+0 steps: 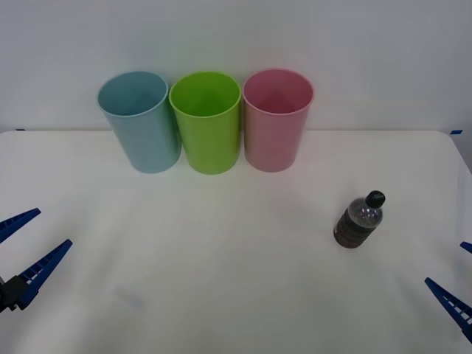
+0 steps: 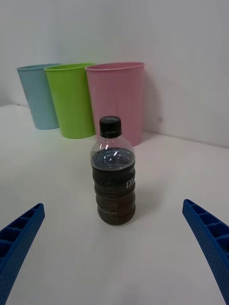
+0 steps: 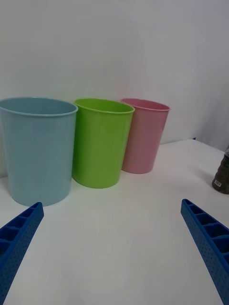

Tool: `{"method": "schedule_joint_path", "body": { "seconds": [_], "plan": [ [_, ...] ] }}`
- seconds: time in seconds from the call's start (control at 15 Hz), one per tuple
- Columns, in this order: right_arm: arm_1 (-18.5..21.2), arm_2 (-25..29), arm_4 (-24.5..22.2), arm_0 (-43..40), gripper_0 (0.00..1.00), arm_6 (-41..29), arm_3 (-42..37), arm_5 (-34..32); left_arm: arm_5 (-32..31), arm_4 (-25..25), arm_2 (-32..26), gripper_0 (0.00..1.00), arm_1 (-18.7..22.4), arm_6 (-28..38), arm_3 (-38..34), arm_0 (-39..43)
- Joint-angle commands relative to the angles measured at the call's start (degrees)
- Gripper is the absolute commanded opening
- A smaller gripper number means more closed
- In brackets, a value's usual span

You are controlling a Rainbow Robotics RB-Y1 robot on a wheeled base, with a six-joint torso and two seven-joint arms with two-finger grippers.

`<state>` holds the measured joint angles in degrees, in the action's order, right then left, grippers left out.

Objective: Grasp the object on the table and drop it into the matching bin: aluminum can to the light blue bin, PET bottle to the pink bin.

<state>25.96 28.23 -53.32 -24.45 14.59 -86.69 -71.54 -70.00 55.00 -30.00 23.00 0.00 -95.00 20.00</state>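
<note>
The PET bottle (image 1: 360, 220), small and clear with dark brown contents and a black cap, stands upright on the white table (image 1: 221, 251) at the right. The pink bin (image 1: 278, 122) stands at the back, rightmost in a row, and the light blue bin (image 1: 140, 122) is leftmost. My right gripper (image 1: 459, 276) is open at the right edge, near the table's front. In the right wrist view the bottle (image 2: 113, 176) stands centred beyond the two blue fingers (image 2: 19, 233), apart from them. My left gripper (image 1: 31, 247) hovers open at the front left, facing the bins (image 3: 38, 147).
A green bin (image 1: 206, 122) stands between the light blue and pink bins, the three nearly touching along the back wall. White tabletop stretches between the bins and both grippers.
</note>
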Motion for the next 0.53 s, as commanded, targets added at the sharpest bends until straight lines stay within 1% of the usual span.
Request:
{"method": "schedule_joint_path", "body": {
  "seconds": [0.07, 0.2, 0.53],
  "plan": [
    [-0.03, -1.07, -1.79, -0.16, 1.00, 0.27, 0.11, 1.84, 0.00, 0.00, 0.00, 1.00, 0.00, 0.00, 0.00, 0.00],
    [-0.03, -1.69, -2.14, -0.16, 1.00, 0.70, 0.11, 2.98, 0.00, 0.00, 0.00, 1.00, 0.00, 0.00, 0.00, 0.00],
    [-0.03, -5.73, -2.05, 0.10, 1.00, 1.76, 0.20, 8.17, 0.00, 0.00, 0.00, 1.00, 0.00, 0.00, 0.00, 0.00]
  ]
}}
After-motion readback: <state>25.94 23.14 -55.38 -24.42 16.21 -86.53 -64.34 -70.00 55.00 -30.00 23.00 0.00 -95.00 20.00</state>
